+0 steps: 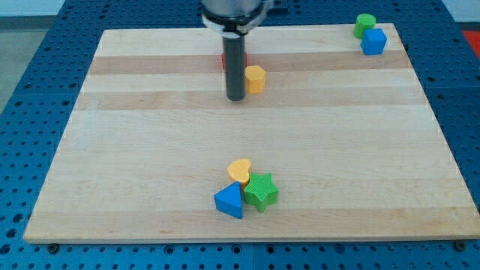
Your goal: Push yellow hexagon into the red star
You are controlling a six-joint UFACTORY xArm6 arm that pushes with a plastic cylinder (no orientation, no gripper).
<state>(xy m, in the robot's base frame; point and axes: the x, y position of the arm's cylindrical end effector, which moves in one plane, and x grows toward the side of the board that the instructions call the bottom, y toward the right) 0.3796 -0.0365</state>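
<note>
One yellow hexagon (256, 78) sits just right of my tip (236, 98).

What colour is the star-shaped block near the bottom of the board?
Green: the star sits beside the blue triangle and yellow heart, shown in the camera view.

Yellow hexagon (256, 78) near red star (223, 61) (half hidden)

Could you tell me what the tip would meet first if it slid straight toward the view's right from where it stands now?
Most likely the yellow hexagon: it sits just right of my tip, slightly toward the view's top. Depth is hard to judge, so the tip might only clip its lower edge.
</note>
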